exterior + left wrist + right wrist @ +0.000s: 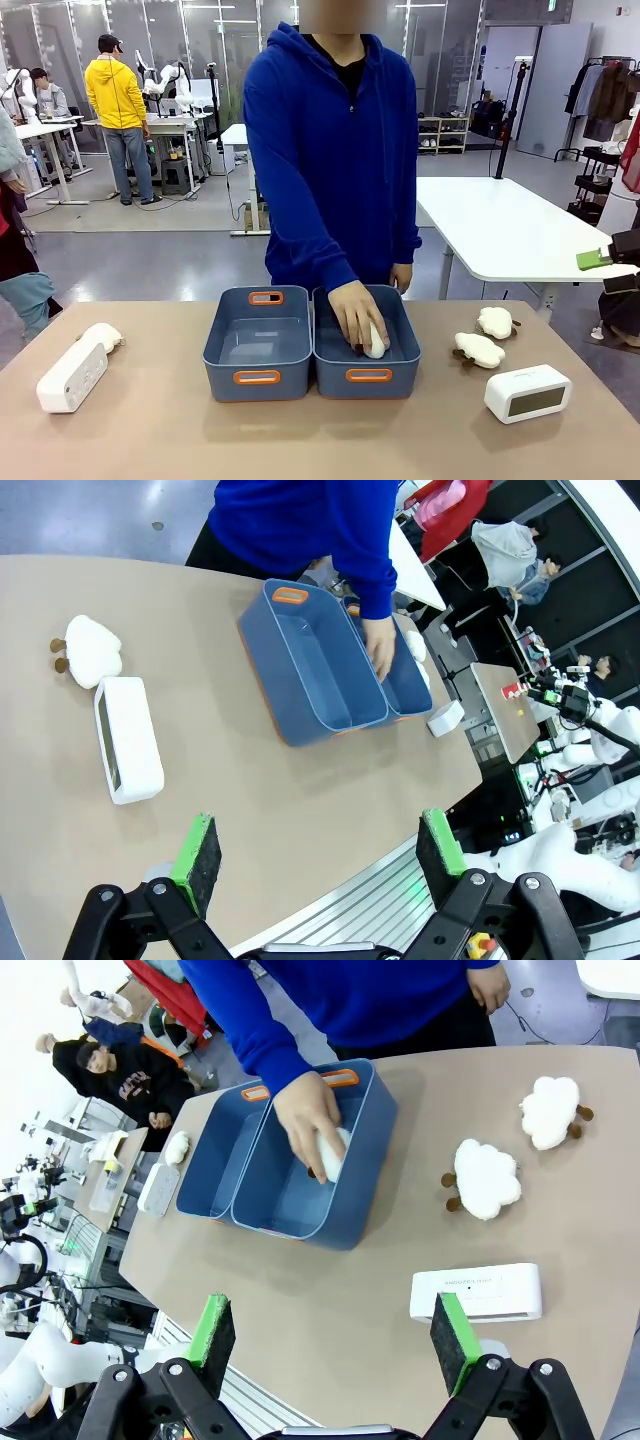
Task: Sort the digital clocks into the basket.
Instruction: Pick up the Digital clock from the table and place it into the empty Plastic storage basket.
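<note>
Two blue-grey baskets at mid-table, side by side and touching, orange handle slots on the short ends. Left basket (225, 375) toward the robot's left. Right basket (400, 378) with the person's hand (356, 312) reaching in, closed over a white plush toy (376, 343). Both clocks on the bare table (320, 440), outside the baskets. Left digital clock (72, 377) near the robot's left edge, second plush toy (103, 335) just beside its far end. Right digital clock (527, 393) at the robot's right, greyish display facing the robot, well apart from the baskets. Third plush toy (478, 350) and fourth plush toy (495, 322) just beyond it. Left pincer (318, 845) wide, gripping nothing, over the near table edge. Right pincer (333, 1332) wide, gripping nothing, right digital clock just past one green pad (452, 1332).
</note>
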`<action>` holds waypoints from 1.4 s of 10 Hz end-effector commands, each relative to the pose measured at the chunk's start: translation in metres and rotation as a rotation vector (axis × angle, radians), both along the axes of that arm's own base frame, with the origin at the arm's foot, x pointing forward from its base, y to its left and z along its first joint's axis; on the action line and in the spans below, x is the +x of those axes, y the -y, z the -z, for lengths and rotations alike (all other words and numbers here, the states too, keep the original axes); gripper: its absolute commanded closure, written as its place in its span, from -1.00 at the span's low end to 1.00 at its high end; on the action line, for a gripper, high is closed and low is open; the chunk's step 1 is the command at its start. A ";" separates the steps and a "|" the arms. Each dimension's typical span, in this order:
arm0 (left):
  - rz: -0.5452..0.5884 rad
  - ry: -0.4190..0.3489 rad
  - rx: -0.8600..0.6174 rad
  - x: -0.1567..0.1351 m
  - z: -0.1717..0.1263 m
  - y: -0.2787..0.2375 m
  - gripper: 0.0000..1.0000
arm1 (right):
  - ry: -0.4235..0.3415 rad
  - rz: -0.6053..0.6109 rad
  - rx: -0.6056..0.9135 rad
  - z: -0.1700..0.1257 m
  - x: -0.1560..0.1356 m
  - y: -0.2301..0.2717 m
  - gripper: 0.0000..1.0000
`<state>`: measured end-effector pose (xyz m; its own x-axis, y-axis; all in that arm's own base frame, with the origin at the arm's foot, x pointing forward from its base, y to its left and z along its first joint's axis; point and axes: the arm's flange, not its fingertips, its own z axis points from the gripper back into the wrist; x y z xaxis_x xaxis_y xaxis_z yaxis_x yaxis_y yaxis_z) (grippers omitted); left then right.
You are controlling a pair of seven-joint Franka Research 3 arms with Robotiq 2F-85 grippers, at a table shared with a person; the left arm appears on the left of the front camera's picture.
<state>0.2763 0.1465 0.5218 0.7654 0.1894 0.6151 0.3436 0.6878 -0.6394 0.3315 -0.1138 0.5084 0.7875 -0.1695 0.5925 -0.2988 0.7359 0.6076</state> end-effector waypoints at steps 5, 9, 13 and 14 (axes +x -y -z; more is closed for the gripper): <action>0.013 0.014 -0.007 -0.001 -0.002 0.000 -1.00 | 0.013 -0.006 0.008 -0.001 0.001 -0.001 -1.00; 0.013 0.014 -0.007 -0.001 -0.002 0.000 -1.00 | 0.133 -0.189 -0.194 -0.015 -0.001 -0.010 -1.00; 0.013 0.014 -0.007 -0.001 -0.002 0.000 -1.00 | 0.420 -0.914 -0.752 -0.030 0.035 -0.069 -1.00; 0.013 0.014 -0.007 -0.001 -0.002 0.000 -1.00 | 0.392 -1.042 -0.801 -0.025 0.041 -0.086 -1.00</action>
<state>0.2762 0.1459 0.5224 0.7653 0.1875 0.6157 0.3438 0.6896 -0.6373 0.3595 -0.0272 0.5385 0.4674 0.6724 0.5739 -0.8567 0.5047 0.1064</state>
